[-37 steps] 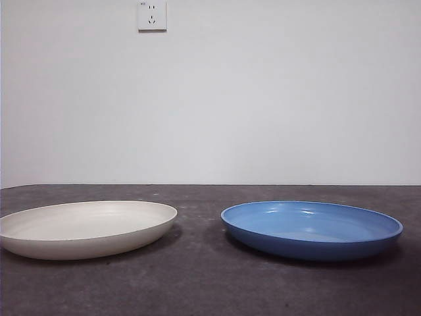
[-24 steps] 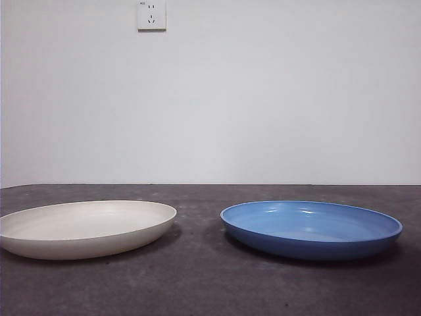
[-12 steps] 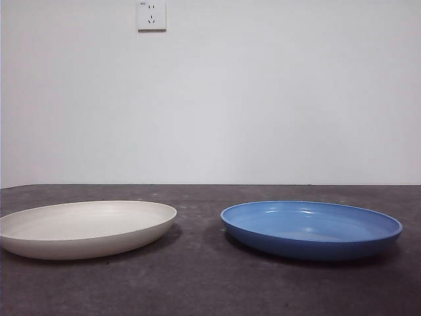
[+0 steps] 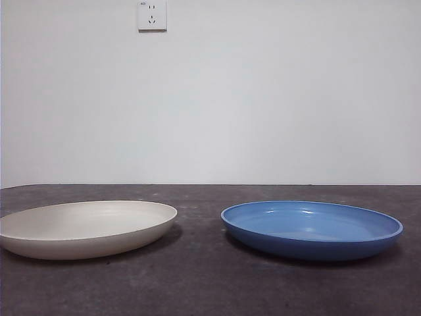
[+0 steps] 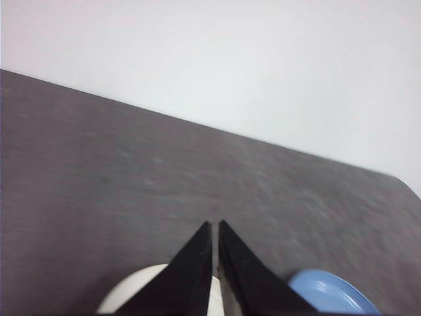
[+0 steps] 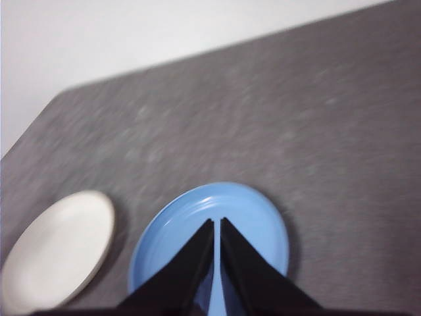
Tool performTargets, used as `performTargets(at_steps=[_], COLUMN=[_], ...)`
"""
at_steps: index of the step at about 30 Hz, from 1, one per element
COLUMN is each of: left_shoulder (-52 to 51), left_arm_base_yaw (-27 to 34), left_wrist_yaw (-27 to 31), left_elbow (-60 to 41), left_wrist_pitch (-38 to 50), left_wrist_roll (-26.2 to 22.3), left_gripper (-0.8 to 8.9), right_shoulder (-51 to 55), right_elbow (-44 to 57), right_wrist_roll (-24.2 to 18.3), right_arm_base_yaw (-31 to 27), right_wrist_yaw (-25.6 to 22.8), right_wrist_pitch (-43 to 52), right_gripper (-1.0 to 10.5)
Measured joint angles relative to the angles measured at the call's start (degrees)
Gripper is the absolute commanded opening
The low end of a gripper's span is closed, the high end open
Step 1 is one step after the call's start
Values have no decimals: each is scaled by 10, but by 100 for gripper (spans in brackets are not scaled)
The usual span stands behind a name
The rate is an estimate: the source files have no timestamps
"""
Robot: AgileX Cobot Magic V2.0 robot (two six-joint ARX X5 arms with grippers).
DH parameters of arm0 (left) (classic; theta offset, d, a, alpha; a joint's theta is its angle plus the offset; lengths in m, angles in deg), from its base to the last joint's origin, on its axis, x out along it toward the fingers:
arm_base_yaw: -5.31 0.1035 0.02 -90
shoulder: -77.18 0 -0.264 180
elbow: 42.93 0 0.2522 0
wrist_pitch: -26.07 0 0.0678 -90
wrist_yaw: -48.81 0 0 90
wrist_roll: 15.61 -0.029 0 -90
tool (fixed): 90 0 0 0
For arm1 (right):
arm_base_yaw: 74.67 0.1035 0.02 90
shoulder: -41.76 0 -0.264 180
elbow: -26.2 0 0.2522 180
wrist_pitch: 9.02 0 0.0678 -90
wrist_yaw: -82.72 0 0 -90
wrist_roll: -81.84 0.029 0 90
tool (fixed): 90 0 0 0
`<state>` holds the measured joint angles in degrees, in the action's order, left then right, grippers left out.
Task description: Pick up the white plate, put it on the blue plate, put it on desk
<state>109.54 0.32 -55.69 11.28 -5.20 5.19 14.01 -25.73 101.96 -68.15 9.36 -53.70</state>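
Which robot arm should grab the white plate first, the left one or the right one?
Probably the left. The left gripper is above the white plate, jaws shut and holding nothing. The right gripper, also shut, is above the blue plate. Both plates lie apart on the desk.

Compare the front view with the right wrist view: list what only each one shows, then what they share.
Only the front view shows the wall socket and both plates side-on, apart, with bare desk between them. Only the right wrist view shows the right gripper, jaws together, high above the blue plate. Both show the white plate, the blue plate, the desk and the pale wall. No arm appears in the front view.
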Motion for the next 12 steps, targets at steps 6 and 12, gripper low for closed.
performTargets(at_steps=[6,12], left_shoulder=[55,73], left_arm_base_yaw=[-48,-123], left_wrist_yaw=[-51,-65], left_elbow=[53,58], left_wrist_pitch=[-20,-38], left_wrist_roll=[-4,-9], left_gripper=[17,17], right_shoulder=[-47,-84], right_elbow=[-82,-150], right_wrist_roll=[-61,-112], right_arm_base_yaw=[52,78], right_wrist_yaw=[18,39], right_wrist_pitch=[-43,-119], right_gripper=[11,11])
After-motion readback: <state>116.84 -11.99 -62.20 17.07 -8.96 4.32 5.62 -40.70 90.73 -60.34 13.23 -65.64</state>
